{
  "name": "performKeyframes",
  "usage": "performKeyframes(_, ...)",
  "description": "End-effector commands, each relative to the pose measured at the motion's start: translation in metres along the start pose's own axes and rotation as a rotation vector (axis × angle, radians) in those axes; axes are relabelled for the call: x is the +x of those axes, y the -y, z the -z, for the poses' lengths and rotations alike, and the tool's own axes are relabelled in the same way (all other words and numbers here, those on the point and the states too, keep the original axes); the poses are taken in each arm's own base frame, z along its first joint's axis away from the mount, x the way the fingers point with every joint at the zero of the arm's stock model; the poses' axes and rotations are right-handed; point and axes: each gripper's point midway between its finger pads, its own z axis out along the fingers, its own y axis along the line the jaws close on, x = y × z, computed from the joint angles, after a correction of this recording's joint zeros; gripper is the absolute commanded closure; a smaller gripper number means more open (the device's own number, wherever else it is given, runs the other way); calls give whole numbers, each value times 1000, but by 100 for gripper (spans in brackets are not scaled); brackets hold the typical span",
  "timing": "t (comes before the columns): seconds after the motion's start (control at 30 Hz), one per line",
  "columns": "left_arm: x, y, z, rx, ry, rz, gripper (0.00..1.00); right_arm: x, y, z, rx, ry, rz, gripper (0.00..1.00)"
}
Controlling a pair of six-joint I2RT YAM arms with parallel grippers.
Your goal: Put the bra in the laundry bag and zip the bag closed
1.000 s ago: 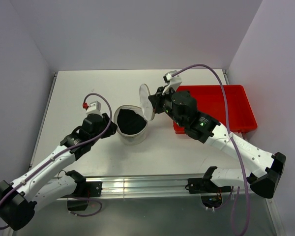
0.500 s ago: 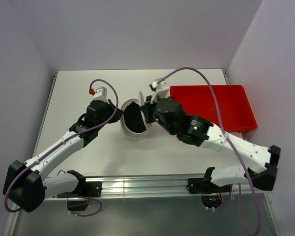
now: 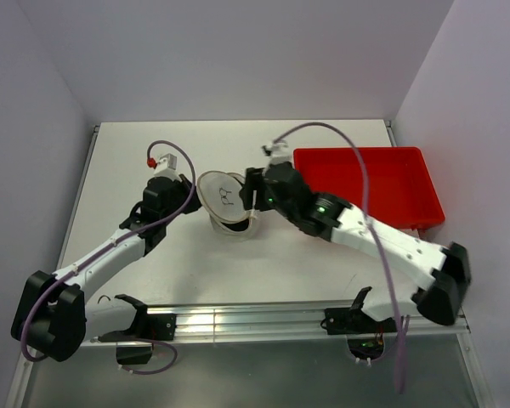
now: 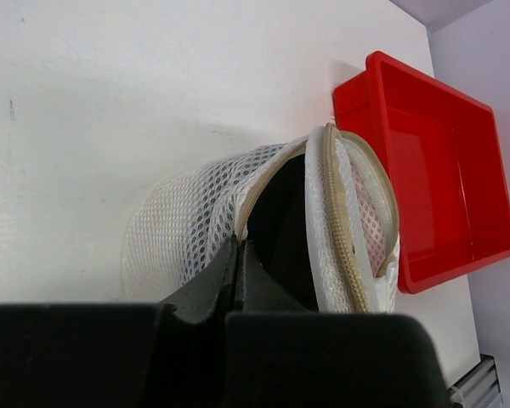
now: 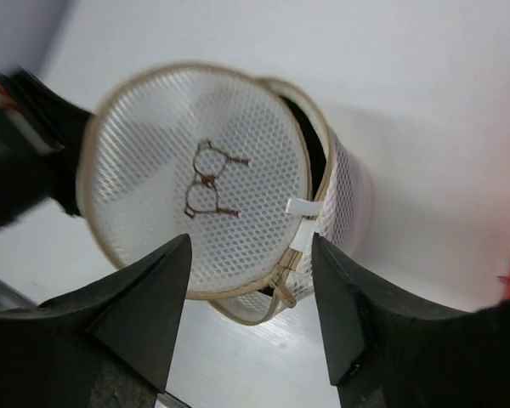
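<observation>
- The left gripper point(image 3: 185, 199) is clenched on the near-left rim of the laundry bag point(image 3: 231, 226); its wrist view shows the fingers pressed together with the mesh edge pinched between them, likely to keep the soft cylinder from sliding or folding while the other arm works
- The bag stands on the white table point(image 3: 127, 153) between the two grippers, its mouth leaning toward the left arm
- A dark mass fills the inside point(image 4: 280, 212), which I take to be the bra, so it sits in the bag already
- The round lid point(image 5: 195, 178), with its small black mark, lies tilted over the opening but is not sealed: a dark gap shows along its right edge, and the beige zip point(image 4: 336, 221) runs unjoined
- The right gripper point(image 5: 251, 255) hovers just beside the lid's right edge with its jaws spread and nothing between them; being set over the lid would suit pressing it flat or reaching for the zip pull
- A white tab point(image 5: 299, 206) sits at the lid's edge; I cannot tell where the pull itself is
- Farthest off, the red bin point(image 3: 382, 178) lies to the right, apart from the bag and playing no part in this step
</observation>
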Motion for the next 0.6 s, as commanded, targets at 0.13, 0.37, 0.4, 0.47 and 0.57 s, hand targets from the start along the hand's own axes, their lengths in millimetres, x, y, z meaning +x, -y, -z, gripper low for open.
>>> performKeyframes(0.13, -21, 27, 7, 92, 40, 21, 76, -12, 45, 18, -135, 171, -357, 39)
performKeyframes(0.37, -13, 8, 33, -30, -18, 37, 22, -2, 53, 2, -171, 151, -398, 37)
performKeyframes(0.4, -10, 2, 36, -55, -25, 42, 21, -1, 52, 1, -182, 153, -396, 37)
performKeyframes(0.47, -11, -6, 47, -98, -8, 45, 22, 0, 52, 2, -187, 154, -391, 37)
performKeyframes(0.57, -10, -22, 65, -167, 20, 57, 25, 1, 55, 5, -184, 171, -385, 38)
